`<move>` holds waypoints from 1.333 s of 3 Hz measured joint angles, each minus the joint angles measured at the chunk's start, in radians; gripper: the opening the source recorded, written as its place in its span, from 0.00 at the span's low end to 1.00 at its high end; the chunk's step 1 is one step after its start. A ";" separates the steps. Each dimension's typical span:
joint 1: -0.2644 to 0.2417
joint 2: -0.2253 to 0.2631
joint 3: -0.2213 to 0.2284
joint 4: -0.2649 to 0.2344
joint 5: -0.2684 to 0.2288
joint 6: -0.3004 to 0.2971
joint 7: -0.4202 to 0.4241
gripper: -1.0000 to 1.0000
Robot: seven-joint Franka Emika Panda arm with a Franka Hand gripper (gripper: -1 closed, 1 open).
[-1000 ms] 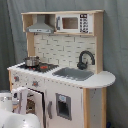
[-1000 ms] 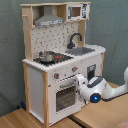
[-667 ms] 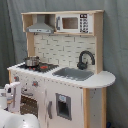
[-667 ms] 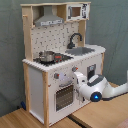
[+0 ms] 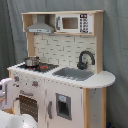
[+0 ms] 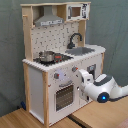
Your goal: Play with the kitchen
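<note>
The kitchen [image 5: 60, 75] is a tall white and light-wood toy with a grey hood [image 5: 40, 25], a dotted backsplash, a grey sink [image 5: 74, 73] and a black faucet [image 5: 85, 59]. A small metal pot [image 5: 31, 61] stands on the black-and-red stovetop. In the second exterior view my gripper [image 6: 78, 74] is at the kitchen's front, below the knobs [image 6: 57, 76] and just right of the oven window. In the first exterior view only the white end of my arm [image 5: 5, 94] shows, at the left edge beside the oven door [image 5: 30, 105].
A toy microwave [image 5: 75, 22] sits in the top shelf. My white arm [image 6: 107, 90] with a blue light reaches in from the second exterior view's right. A wooden table [image 6: 30, 120] lies below the kitchen. Grey curtain hangs behind.
My arm's end has risen and moved back from the kitchen's front; in the first exterior view it has shifted towards the left edge.
</note>
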 joint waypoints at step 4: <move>0.155 0.009 -0.287 0.156 0.001 -0.054 -0.136 1.00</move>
